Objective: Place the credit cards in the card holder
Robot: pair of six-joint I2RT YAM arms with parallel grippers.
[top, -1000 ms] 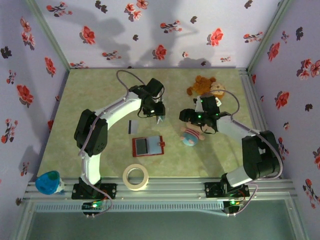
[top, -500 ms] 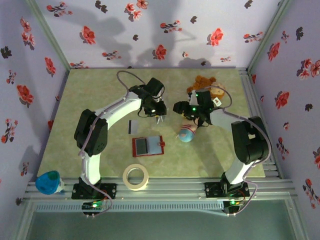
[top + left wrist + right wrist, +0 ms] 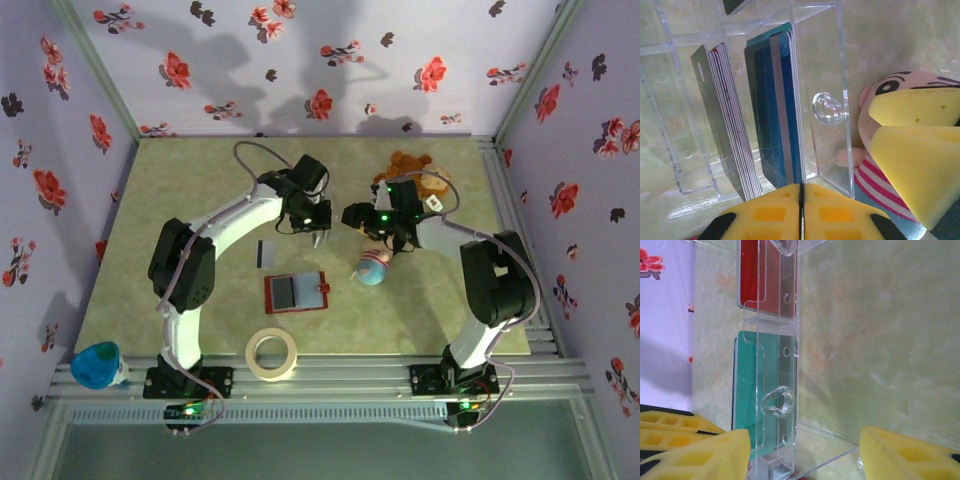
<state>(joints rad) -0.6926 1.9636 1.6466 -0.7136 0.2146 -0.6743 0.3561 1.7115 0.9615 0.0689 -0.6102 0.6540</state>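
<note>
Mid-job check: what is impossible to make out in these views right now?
Left wrist: whether the shut left end effector pinches a card; its pads cover the lower edges of the cards in the stand.
Left wrist: how many cards; packed edge-on.
Top: the stand, clear and under the left end effector.
Top: the wallet pockets, too small.
Right wrist: the red card, cut off by the top edge.

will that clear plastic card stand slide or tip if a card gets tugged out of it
The clear plastic slotted stand looks thin-walled and probably light, so it may slide on the glossy green tabletop. The dark blue and teal plastic cards sit packed tightly, so a tug could well drag or tip it.
</note>
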